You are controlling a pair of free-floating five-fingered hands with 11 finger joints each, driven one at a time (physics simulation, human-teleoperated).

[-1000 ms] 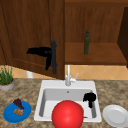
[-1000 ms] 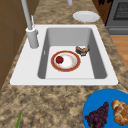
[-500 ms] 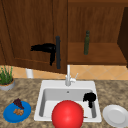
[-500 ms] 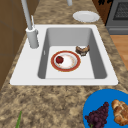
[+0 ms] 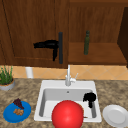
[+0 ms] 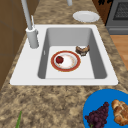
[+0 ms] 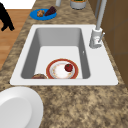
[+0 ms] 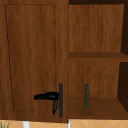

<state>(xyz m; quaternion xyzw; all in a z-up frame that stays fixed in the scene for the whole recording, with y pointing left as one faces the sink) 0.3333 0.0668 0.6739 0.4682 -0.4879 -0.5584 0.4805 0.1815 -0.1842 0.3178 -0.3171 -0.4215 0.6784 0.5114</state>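
Dark wooden wall cabinets hang over my sink; my left hand has its fingers curled round the slightly ajar door's black vertical bar handle, thumb hanging below. My right hand floats idle, fingers curled, over the white sink basin.

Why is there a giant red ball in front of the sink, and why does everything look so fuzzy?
In the front view the big red ball is a shaded round shape close to the camera, hiding the sink basin. In the left side view, the red-rimmed plate has soft edges and no glare. In the upper view, the black left hand looks like a faintly shaded shape at the dark cabinet handle.
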